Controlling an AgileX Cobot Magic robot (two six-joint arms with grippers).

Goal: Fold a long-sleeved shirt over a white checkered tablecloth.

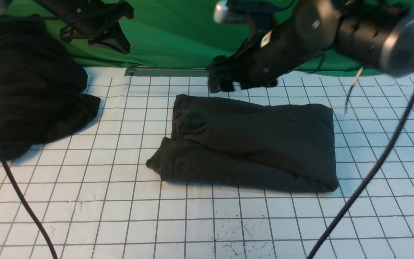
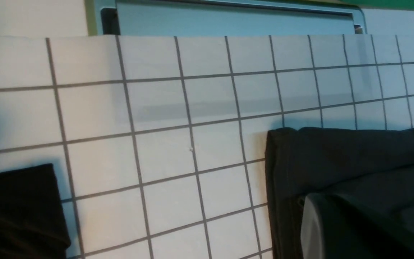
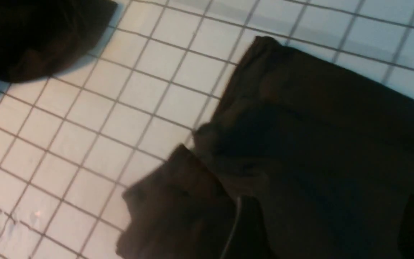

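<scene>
The long-sleeved shirt (image 1: 253,144) lies folded into a dark brownish-black rectangle in the middle of the white checkered tablecloth (image 1: 120,201). My right gripper (image 1: 223,83) hangs just above the shirt's far edge. In the right wrist view its jaws stand wide apart over the shirt (image 3: 318,126), open (image 3: 331,230), with nothing between them. My left gripper (image 1: 111,41) is raised at the back left, away from the shirt. The left wrist view shows it shut (image 2: 322,223) and empty, with a corner of the shirt (image 2: 354,158) and the tablecloth (image 2: 156,108) below it.
A shapeless heap of blacker fabric (image 1: 23,93) lies at the far left of the cloth. Black cables (image 1: 13,187) (image 1: 372,172) cross the foreground on both sides. A green backdrop (image 1: 178,36) and a metal strip (image 1: 164,72) bound the table's far edge.
</scene>
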